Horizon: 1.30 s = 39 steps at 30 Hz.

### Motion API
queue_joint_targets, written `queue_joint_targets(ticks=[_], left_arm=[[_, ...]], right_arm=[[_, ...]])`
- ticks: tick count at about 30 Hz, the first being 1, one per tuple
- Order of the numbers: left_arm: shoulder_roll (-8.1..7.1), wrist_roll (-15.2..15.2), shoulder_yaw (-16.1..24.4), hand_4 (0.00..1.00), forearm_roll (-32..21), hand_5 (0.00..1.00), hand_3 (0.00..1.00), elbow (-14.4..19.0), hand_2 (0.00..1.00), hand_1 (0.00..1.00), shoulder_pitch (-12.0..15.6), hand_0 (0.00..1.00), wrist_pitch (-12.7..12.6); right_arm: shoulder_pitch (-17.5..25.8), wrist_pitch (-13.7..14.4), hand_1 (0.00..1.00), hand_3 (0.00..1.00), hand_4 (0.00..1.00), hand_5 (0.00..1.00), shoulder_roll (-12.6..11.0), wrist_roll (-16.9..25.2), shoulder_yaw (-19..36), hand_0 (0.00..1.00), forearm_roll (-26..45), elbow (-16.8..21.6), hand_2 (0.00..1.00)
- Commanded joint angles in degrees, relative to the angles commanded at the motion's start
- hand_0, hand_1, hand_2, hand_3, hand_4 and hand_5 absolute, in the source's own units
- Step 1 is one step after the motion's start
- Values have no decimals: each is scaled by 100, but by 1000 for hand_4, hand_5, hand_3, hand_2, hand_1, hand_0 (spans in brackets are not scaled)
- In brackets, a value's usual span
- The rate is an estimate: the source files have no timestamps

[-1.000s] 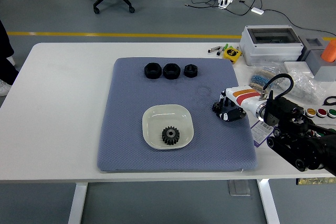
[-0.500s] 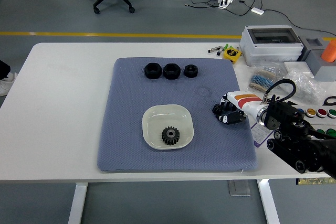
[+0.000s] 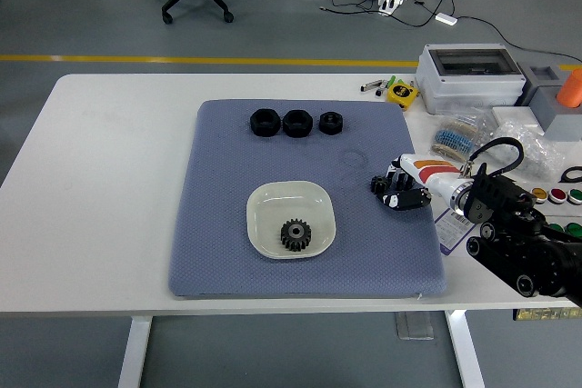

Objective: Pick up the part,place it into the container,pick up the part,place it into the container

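Slightly rightward and toward the mat's edge the right hand has been drawn over the last second; a small black gear at its fingertips has shifted with it. At left of the blue mat, the pale dish holds one black gear. Beyond it, three black ring parts lie in a row, small, dark and faceted. They are judged rigid, fairly heavy and smooth, best pinched across opposite outer flats. The hand's fingers are loosely curled, holding the small black gear.
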<state>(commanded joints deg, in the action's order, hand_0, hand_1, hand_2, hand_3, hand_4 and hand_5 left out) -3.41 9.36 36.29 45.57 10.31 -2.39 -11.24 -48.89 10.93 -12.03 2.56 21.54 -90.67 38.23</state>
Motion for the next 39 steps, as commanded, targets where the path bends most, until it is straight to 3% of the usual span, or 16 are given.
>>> queue_joint_targets(ticks=[12, 22, 23, 28, 29, 39], left_arm=[[2, -16, -50, 643, -78, 629, 591, 0, 707, 704, -26, 730, -1], [-6, -17, -57, 642, -78, 628, 591, 0, 705, 703, -11, 730, 13], [-5, -16, -56, 642, -75, 628, 590, 0, 706, 703, -12, 730, 13], [-1, -17, -51, 642, -80, 628, 590, 0, 706, 703, -16, 730, 8], [-1, -18, -56, 642, -85, 628, 591, 0, 705, 703, -17, 730, 8], [-3, -16, -63, 641, -77, 627, 592, 0, 705, 701, -10, 730, 15]], right_arm=[[19, -25, 258, 495, 688, 484, -71, -12, 53, 93, -24, 45, 383], [4, -240, 290, 510, 702, 449, -117, -70, 201, 112, -161, 136, 413], [7, -267, 349, 528, 767, 421, -121, -64, 202, 146, -198, 128, 465], [19, -296, 349, 528, 767, 421, -134, -9, 222, 146, -333, 121, 465], [17, -292, 356, 642, 928, 433, -136, 2, 230, 169, -377, 127, 510], [13, -203, 349, 682, 973, 444, -154, -13, 286, 176, -587, 150, 514]])
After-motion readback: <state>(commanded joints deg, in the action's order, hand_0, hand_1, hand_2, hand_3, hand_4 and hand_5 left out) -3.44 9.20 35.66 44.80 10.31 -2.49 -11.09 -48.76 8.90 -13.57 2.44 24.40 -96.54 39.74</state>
